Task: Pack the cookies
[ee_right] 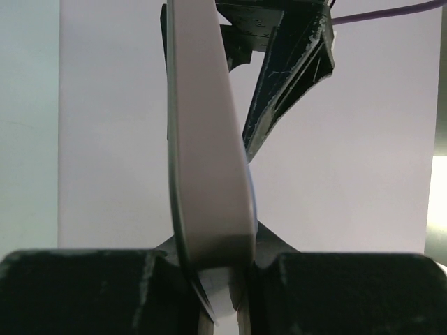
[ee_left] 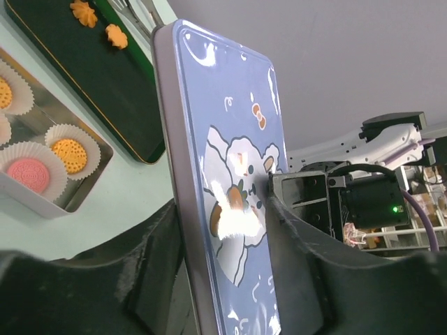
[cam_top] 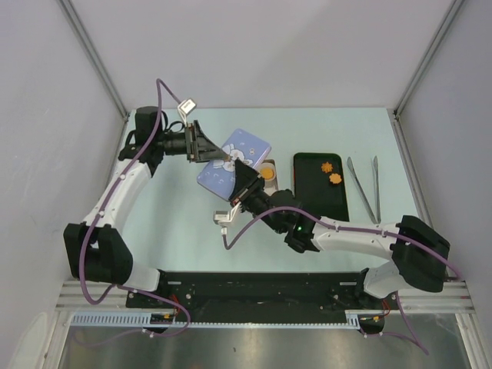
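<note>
Near, the right tool [cam_top: 241, 172] is pinching one edge of the tilted bunny-print lid [ee_left: 216, 98]; farther, the left tool [cam_top: 209, 153] is closing on the opposite edge. The cookies [ee_left: 68, 149] are sitting in the open tin [ee_left: 38, 201] alongside. Levelling the lid before lowering is advisable.

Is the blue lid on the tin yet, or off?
Off. The lid is lifted on edge, clamped by right gripper, left gripper still closing; the tin lies uncovered, cookies in paper cups showing.
</note>
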Controlling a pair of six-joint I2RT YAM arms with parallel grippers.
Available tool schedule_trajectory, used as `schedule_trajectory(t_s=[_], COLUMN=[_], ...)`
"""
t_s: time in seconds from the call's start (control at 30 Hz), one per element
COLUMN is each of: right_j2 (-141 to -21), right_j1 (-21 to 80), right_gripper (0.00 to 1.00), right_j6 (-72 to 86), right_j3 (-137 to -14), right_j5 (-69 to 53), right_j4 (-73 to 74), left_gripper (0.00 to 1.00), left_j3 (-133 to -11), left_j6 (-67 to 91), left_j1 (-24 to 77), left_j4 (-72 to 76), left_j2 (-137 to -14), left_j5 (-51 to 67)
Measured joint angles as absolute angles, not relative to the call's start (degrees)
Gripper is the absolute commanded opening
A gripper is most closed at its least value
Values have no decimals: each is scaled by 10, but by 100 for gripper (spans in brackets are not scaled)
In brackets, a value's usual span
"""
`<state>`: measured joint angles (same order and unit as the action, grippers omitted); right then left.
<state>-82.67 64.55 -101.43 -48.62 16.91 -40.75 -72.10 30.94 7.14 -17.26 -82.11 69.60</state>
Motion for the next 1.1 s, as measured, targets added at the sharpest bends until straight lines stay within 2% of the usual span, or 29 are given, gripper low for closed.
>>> schedule_trajectory(t_s=[0.03,0.1,0.27,0.33,0.4,0.57,0.63,0.7,1.1], right_j2=[-829,-831,-836,-841,-845,-854,-854,-854,-852], right_j1=[646,646,646,645,644,642,642,643,634], right_gripper=[5,6,14,29,35,46,59,66,76], right_j6=[-1015,-1017,-1016,-1014,-1010,-1011,-1012,-1012,-979], right_j3=[-486,-486,-486,-486,-486,-486,-486,-486,-486], right_j5=[169,169,173,176,178,179,180,180,215], right_j4=[-412,-416,-418,-414,-410,-403,-403,-404,-373], left_gripper=[43,38,11,4,0,0,0,0,0], left_j3=[-720,-717,-710,-708,-697,-656,-639,-616,-587], left_j6=[308,305,312,326,350,390,411,435,535], left_j1=[72,72,70,67,66,72,72,68,39], left_j4=[-173,-173,-167,-150,-127,-78,-54,-18,88], left_j2=[-821,-821,-821,-821,-820,-812,-806,-795,-790], left_j5=[692,686,678,684,696,697,695,691,679])
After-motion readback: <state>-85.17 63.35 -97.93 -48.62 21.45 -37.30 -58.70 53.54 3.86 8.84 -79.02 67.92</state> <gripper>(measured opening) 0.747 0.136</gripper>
